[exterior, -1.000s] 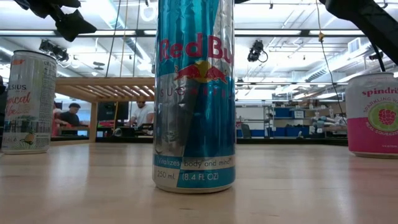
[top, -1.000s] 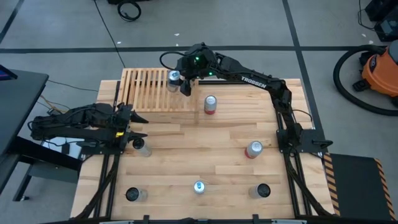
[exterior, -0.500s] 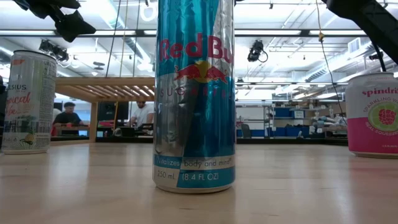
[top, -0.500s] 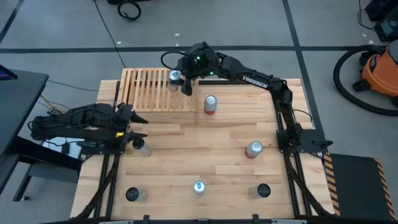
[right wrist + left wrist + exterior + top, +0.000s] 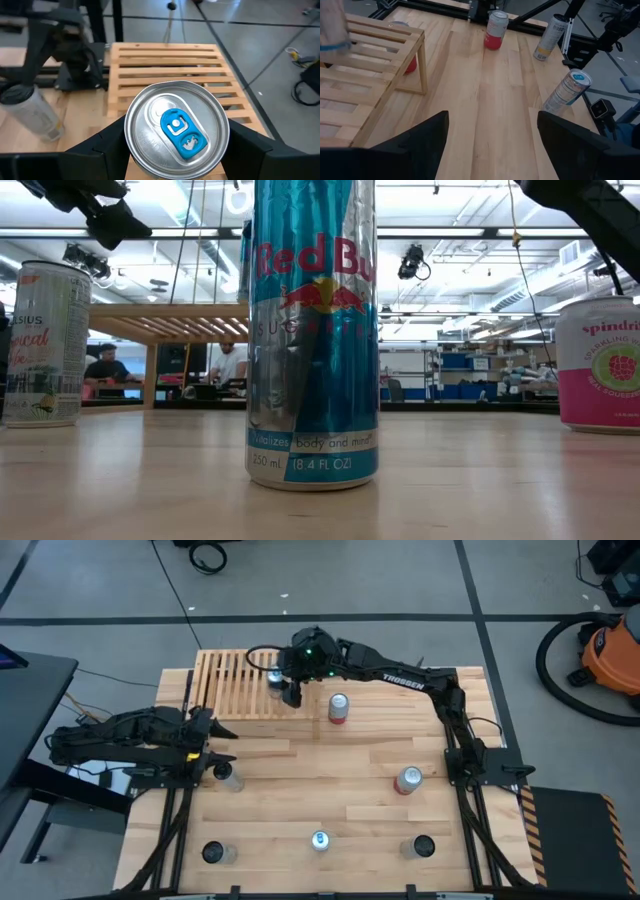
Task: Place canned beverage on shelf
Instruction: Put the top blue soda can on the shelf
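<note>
The shelf point(image 5: 250, 685), a low rack of pale wood slats, stands at the table's far left; it also shows as the shelf point(image 5: 170, 65) and the shelf point(image 5: 365, 75). My right gripper point(image 5: 288, 688) reaches over the shelf's right part, shut on a silver canned beverage point(image 5: 176, 131) with a blue tab. The same can point(image 5: 275, 678) shows from above. My left gripper point(image 5: 492, 142) waits at the table's left edge, open, with nothing between its fingers. My right gripper pinches the can's round wall point(image 5: 131, 150) between its two fingers, one on each opposite side, just under the top rim. The fingers come from the table's right side, slanting a little down. The can stands upright over the shelf's slats; its bottom is hidden.
Several other cans stand on the plank table: a red one point(image 5: 338, 708) right of the shelf, a pink one point(image 5: 408, 780), a blue-topped one point(image 5: 320, 840) near the front, and one point(image 5: 228, 776) by my left gripper. A tall blue can point(image 5: 313, 330) fills the low view.
My right gripper has carried the can a little toward the table's left edge and near side, farther over the shelf's slats. The can has stayed upright in the hold.
</note>
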`<control>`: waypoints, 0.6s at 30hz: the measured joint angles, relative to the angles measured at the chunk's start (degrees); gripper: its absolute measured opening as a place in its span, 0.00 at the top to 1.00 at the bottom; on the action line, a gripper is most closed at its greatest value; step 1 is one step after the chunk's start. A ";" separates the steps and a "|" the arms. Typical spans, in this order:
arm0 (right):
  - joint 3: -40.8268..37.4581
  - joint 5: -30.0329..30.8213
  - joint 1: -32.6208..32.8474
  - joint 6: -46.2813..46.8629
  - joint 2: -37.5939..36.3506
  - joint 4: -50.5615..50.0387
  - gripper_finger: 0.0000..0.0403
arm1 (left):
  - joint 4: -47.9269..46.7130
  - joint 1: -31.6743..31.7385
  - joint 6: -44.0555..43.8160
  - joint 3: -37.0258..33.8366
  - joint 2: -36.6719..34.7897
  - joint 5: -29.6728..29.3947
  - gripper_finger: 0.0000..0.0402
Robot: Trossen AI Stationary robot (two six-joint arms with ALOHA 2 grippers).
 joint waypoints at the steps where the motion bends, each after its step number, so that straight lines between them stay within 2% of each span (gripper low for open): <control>1: 0.00 -0.12 -0.21 0.94 0.00 0.41 0.37 | -0.28 0.00 0.00 0.00 -0.01 0.01 0.22; 4: 0.00 -2.42 -0.84 3.02 -0.02 1.65 0.37 | -0.90 0.00 -0.02 0.00 0.01 0.00 0.22; 10: 0.02 -0.49 -1.84 5.93 -0.02 0.65 0.35 | -1.07 0.00 -0.07 0.00 -0.01 0.02 0.22; 18: 0.02 -0.85 -1.96 6.21 -0.02 -1.29 0.34 | -1.02 0.01 -0.07 0.00 -0.01 0.02 0.22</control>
